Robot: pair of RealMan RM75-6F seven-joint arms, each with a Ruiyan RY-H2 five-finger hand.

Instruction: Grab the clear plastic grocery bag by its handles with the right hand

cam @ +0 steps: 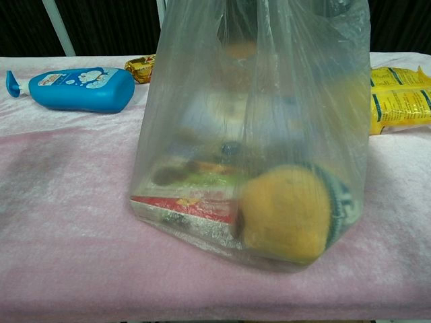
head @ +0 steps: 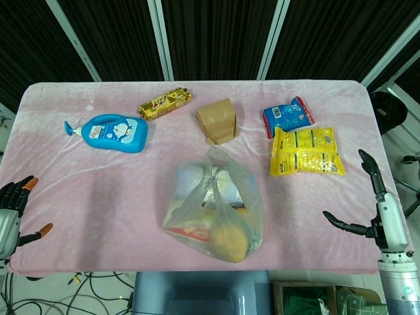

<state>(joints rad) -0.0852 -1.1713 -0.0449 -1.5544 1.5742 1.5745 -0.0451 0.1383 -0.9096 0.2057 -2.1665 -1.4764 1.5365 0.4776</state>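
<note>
Right hand (head: 379, 216) waits at the table's four-o'clock edge with its fingers spread and nothing in them, well apart from the clear plastic grocery bag (head: 213, 213), which stands near the front middle of the pink table (head: 98, 190), at about nine o'clock from the hand. Its handles (head: 215, 169) are gathered in a knot-like peak at the bag's twelve-o'clock end. A sound approach, I judge, comes in from above the yellow snack packet (head: 306, 151), fingers hooking under that peak rather than clawing the film, since the bag is full and the yellow round item (cam: 286, 214) looks heavy. Left hand (head: 12, 210) rests spread at eight o'clock.
</note>
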